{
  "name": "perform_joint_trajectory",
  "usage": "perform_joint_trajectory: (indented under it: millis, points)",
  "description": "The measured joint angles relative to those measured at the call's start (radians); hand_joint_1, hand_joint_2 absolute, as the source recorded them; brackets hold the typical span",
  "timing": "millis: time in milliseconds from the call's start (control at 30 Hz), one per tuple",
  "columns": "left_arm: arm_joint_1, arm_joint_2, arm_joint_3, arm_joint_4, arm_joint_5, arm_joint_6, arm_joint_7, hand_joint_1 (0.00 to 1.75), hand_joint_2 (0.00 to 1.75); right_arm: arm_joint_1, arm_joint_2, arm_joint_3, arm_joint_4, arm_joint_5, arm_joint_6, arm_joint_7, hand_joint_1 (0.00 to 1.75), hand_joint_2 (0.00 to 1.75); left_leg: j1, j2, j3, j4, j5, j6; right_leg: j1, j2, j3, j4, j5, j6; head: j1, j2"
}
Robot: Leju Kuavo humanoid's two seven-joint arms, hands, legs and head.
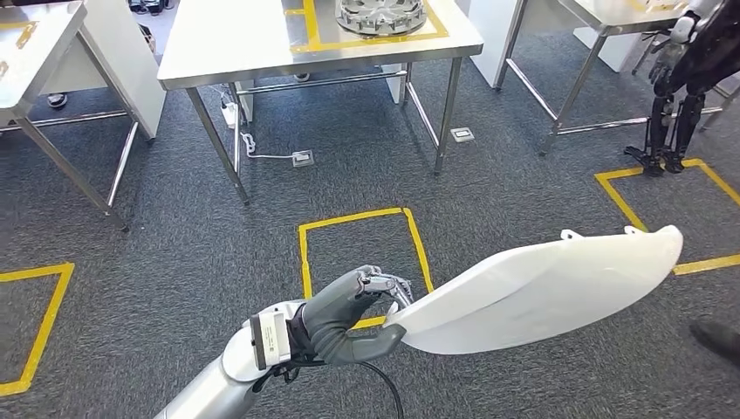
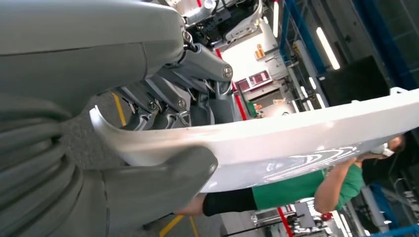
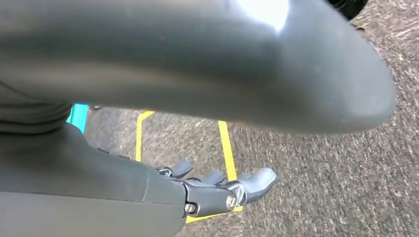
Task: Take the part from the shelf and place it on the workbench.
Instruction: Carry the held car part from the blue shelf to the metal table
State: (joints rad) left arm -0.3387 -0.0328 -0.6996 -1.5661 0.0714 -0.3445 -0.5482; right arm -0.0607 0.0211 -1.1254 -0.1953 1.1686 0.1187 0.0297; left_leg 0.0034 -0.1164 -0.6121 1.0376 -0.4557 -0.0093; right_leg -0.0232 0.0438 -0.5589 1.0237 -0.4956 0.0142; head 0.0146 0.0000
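The head view looks forward and down from high on the body over grey floor (image 1: 174,253) and a desk (image 1: 262,44). Both wrist views sit close behind their hands (turned on their sides); all three share the yellow-taped floor.

Dark grey carpet floor (image 1: 174,262) marked with yellow tape squares (image 1: 362,253). Steel-legged tables (image 1: 262,52) stand along the far side, with a white power strip (image 1: 231,113) underneath 1 of them.
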Motion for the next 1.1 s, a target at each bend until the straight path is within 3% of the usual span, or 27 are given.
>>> perform_joint_trajectory:
  millis: [33, 100, 167, 200, 233, 267, 300, 367, 400, 467, 533, 600, 667, 700, 733, 767, 833, 867, 1000, 1067, 1100]
  points:
    - [-0.001, 0.0, 0.0, 0.0, 0.0, 0.0, 0.0, 1.75, 1.75, -0.001, 0.001, 0.0, 0.0, 0.0, 0.0, 0.0, 0.0, 0.0, -0.001, 0.028, -0.012, 0.023, -0.016, -0.005, -0.001, -0.014, 0.001, -0.003, 0.002, -0.008, -0.004, 0.0]
    - [-0.003, 0.001, -0.001, 0.0, 0.001, 0.0, 0.0, 1.75, 1.75, 0.001, 0.002, 0.0, 0.0, 0.001, 0.0, 0.0, 0.0, 0.0, -0.002, 0.09, -0.06, 0.129, -0.08, -0.013, 0.0, -0.042, 0.001, -0.006, 0.002, -0.019, -0.011, 0.0]
    - [-0.003, 0.002, -0.001, 0.001, 0.001, 0.0, 0.0, 1.75, 1.75, 0.005, 0.002, 0.0, 0.0, 0.001, 0.0, 0.0, 0.0, 0.0, 0.001, 0.106, -0.118, 0.255, -0.134, -0.02, 0.003, -0.073, 0.0, -0.005, 0.001, -0.022, -0.014, 0.0]
    - [-0.002, 0.003, -0.001, 0.002, 0.001, 0.0, 0.0, 1.75, 1.75, 0.005, 0.002, 0.0, 0.0, 0.001, 0.0, 0.0, 0.0, 0.0, 0.002, 0.108, -0.127, 0.278, -0.135, -0.022, 0.003, -0.089, 0.0, -0.005, 0.001, -0.022, -0.014, 0.0]
    - [-0.002, 0.004, -0.001, 0.002, 0.001, 0.0, 0.0, 1.75, 1.75, 0.004, 0.002, 0.0, 0.0, 0.001, 0.0, 0.0, 0.0, 0.0, 0.003, 0.112, -0.115, 0.261, -0.118, -0.023, 0.003, -0.103, 0.001, -0.004, 0.0, -0.02, -0.014, 0.0]
    - [-0.002, 0.005, -0.002, 0.002, 0.001, 0.0, 0.0, 1.75, 1.75, 0.003, 0.002, 0.0, 0.0, 0.001, 0.0, 0.0, 0.0, 0.0, 0.003, 0.12, -0.083, 0.206, -0.087, -0.021, 0.003, -0.115, 0.002, -0.004, -0.001, -0.019, -0.015, 0.0]
    - [-0.003, 0.005, -0.002, 0.001, 0.001, 0.0, 0.0, 1.75, 1.75, 0.002, 0.002, 0.0, 0.0, 0.001, 0.0, 0.0, 0.0, 0.0, 0.002, 0.144, -0.042, 0.132, -0.057, -0.018, 0.004, -0.127, 0.005, -0.003, -0.004, -0.015, -0.015, 0.0]
    - [-0.005, 0.004, -0.002, 0.001, 0.001, 0.0, 0.0, 1.75, 1.75, 0.002, 0.002, 0.0, 0.0, 0.0, 0.0, 0.0, 0.0, 0.0, -0.004, 0.186, 0.016, 0.022, -0.024, -0.002, 0.01, -0.147, 0.01, 0.0, -0.009, -0.005, -0.015, 0.0]
    - [-0.006, 0.004, -0.002, 0.0, 0.001, 0.0, 0.0, 1.75, 1.75, 0.001, 0.002, 0.0, 0.0, 0.0, 0.0, 0.001, 0.0, 0.0, -0.007, 0.195, 0.025, 0.001, -0.021, 0.007, 0.013, -0.156, 0.011, 0.001, -0.011, 0.001, -0.014, 0.0]
    - [-0.008, 0.004, -0.002, 0.0, 0.0, 0.0, 0.001, 1.75, 1.75, -0.002, 0.002, 0.0, 0.0, -0.002, 0.0, 0.002, 0.0, 0.0, -0.009, 0.172, 0.021, -0.002, -0.017, 0.023, 0.013, -0.175, 0.015, -0.001, -0.011, 0.013, -0.012, 0.0]
    - [-0.01, 0.003, -0.003, -0.002, -0.005, 0.0, 0.003, 1.75, 1.75, -0.006, 0.003, 0.0, 0.0, -0.003, 0.001, -0.006, 0.0, 0.0, -0.004, 0.15, 0.019, -0.008, -0.01, 0.036, 0.008, -0.143, 0.01, 0.018, -0.03, 0.025, -0.01, 0.0]
    - [-0.012, -0.001, -0.005, -0.005, -0.015, 0.003, 0.005, 1.75, 1.75, -0.006, 0.003, 0.0, 0.0, -0.007, 0.003, -0.025, 0.0, 0.0, 0.001, 0.133, 0.017, -0.011, -0.005, 0.045, 0.005, -0.08, -0.031, 0.111, -0.086, 0.033, -0.005, 0.0]
    - [-0.012, -0.004, -0.006, -0.005, -0.025, 0.009, 0.009, 1.75, 1.75, -0.002, 0.003, -0.001, 0.0, -0.013, 0.004, -0.04, 0.0, 0.0, 0.001, 0.115, 0.014, -0.01, -0.004, 0.048, 0.006, -0.054, -0.098, 0.241, -0.138, 0.035, -0.001, 0.0]
    - [-0.011, -0.004, -0.007, -0.005, -0.03, 0.011, 0.01, 1.75, 1.75, 0.0, 0.003, -0.001, 0.0, -0.014, 0.004, -0.044, 0.0, 0.0, 0.001, 0.106, 0.013, -0.009, -0.004, 0.049, 0.006, -0.051, -0.12, 0.277, -0.142, 0.036, 0.0, 0.0]
    - [-0.01, -0.003, -0.008, -0.006, -0.034, 0.012, 0.012, 1.75, 1.75, 0.001, 0.003, -0.002, 0.0, -0.015, 0.004, -0.047, 0.0, 0.0, 0.001, 0.098, 0.013, -0.008, -0.004, 0.048, 0.005, -0.051, -0.121, 0.27, -0.123, 0.035, 0.0, 0.0]
    - [-0.01, -0.003, -0.008, -0.007, -0.036, 0.012, 0.012, 1.75, 1.75, 0.002, 0.002, -0.002, 0.0, -0.015, 0.004, -0.049, 0.0, 0.0, 0.001, 0.092, 0.014, -0.006, -0.004, 0.047, 0.004, -0.051, -0.101, 0.221, -0.087, 0.034, 0.001, 0.0]
    - [-0.011, -0.003, -0.01, -0.01, -0.04, 0.013, 0.013, 1.75, 1.75, 0.001, 0.002, -0.002, 0.0, -0.015, 0.004, -0.051, 0.0, 0.0, 0.0, 0.082, 0.014, -0.003, -0.006, 0.041, 0.004, -0.047, -0.039, 0.08, -0.019, 0.03, 0.003, 0.0]
    - [-0.011, -0.003, -0.011, -0.012, -0.041, 0.013, 0.013, 1.75, 1.75, 0.0, 0.002, -0.002, 0.0, -0.015, 0.004, -0.05, 0.0, 0.0, -0.002, 0.079, 0.013, -0.001, -0.007, 0.035, 0.005, -0.045, -0.018, 0.031, -0.003, 0.026, 0.003, 0.0]
    - [-0.012, -0.003, -0.012, -0.015, -0.045, 0.013, 0.012, 1.75, 1.75, -0.002, 0.004, -0.002, 0.0, -0.016, 0.002, -0.051, 0.0, 0.0, -0.003, 0.077, 0.011, -0.004, -0.008, 0.009, 0.008, -0.044, -0.009, 0.001, 0.004, 0.001, 0.002, 0.0]
    - [-0.014, -0.002, -0.013, -0.016, -0.047, 0.013, 0.012, 1.75, 1.75, -0.003, 0.006, -0.002, 0.0, -0.017, 0.001, -0.052, 0.0, 0.0, -0.002, 0.089, -0.007, 0.039, -0.035, 0.0, 0.004, -0.048, -0.006, -0.004, 0.007, -0.013, -0.002, 0.0]
    - [-0.015, -0.002, -0.013, -0.017, -0.048, 0.013, 0.012, 1.75, 1.75, -0.003, 0.007, -0.002, 0.0, -0.017, 0.0, -0.052, 0.0, 0.0, -0.001, 0.097, -0.032, 0.094, -0.063, -0.003, 0.004, -0.05, -0.005, -0.005, 0.006, -0.017, -0.005, 0.0]
